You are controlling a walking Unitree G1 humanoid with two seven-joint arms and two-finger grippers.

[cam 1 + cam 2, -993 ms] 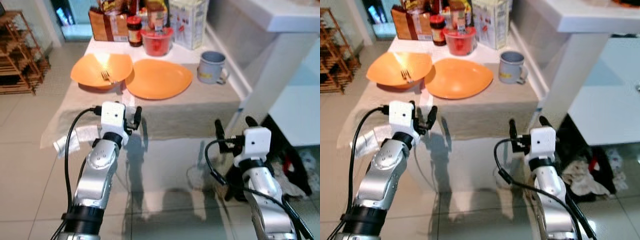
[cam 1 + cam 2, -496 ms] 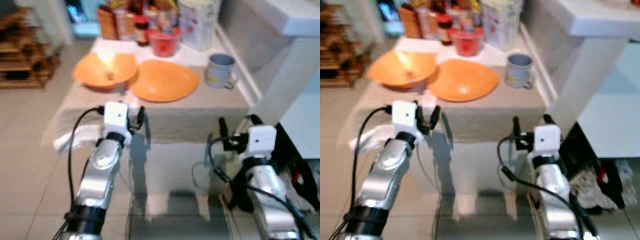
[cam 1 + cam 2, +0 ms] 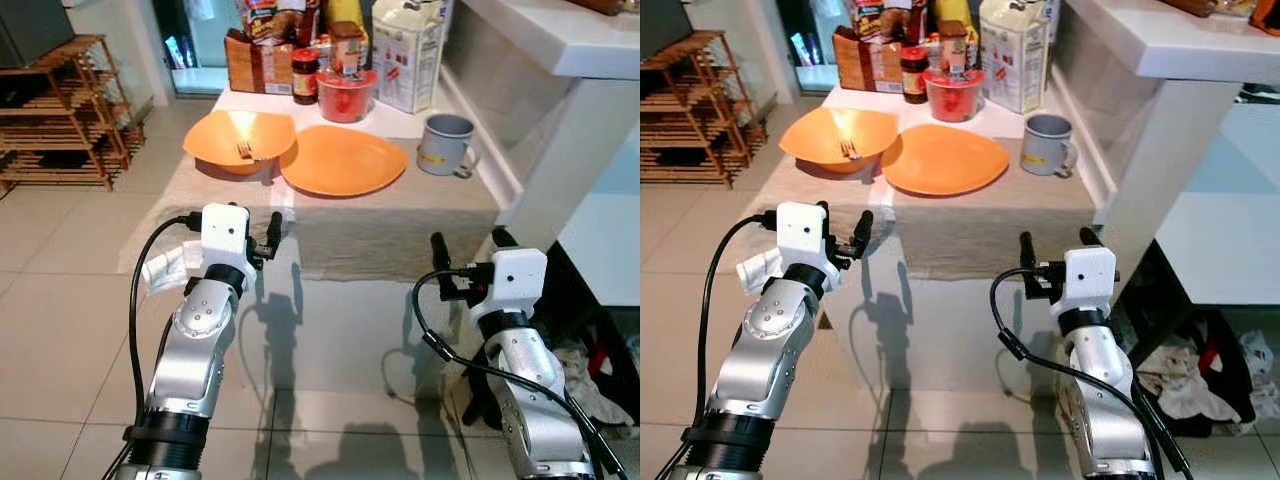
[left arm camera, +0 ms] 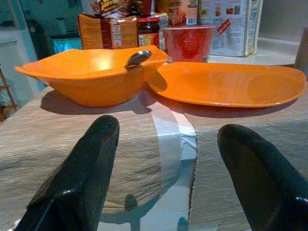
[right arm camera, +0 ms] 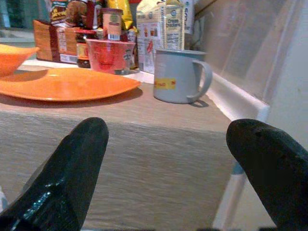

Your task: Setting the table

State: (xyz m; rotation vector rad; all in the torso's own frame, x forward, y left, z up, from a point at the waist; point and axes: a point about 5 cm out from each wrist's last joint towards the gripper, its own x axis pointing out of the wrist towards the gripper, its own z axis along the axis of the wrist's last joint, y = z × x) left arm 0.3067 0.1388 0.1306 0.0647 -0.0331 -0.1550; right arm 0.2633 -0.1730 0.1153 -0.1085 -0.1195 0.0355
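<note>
Left eye view: table point(image 3: 400, 225) w/ beige cloth sits ahead. Orange bowl point(image 3: 239, 141) at approx 11 o'clock, fork point(image 3: 243, 151) resting inside it. Orange plate point(image 3: 343, 159) touching the bowl's edge, at 12 o'clock. Grey mug point(image 3: 445, 144) at 1 o'clock, apart from the plate. Red tub point(image 3: 346, 95), jar point(image 3: 305, 76), brown box point(image 3: 258, 65) & milk carton point(image 3: 409, 55) crowd the far end. Left tool point(image 3: 267, 239) hangs at the near table edge, below the bowl; right tool point(image 3: 465, 252) is short of the edge, below the mug. Wooden rack point(image 3: 60, 115) at 9 o'clock on the tiled floor.

Right eye view: same layout; both arms raised side by side, neither touching anything. White cloth point(image 3: 758, 270) hangs beside the left arm.

Left wrist view: left tool's fingers point(image 4: 79, 175) spread wide, nothing between them. Bowl & plate straight ahead on the cloth, utensil handle poking over the bowl rim.

Right wrist view: right tool's fingers point(image 5: 65, 178) spread wide, empty. Mug ahead, handle facing the white wall; plate beside it, tub & carton behind.
</note>
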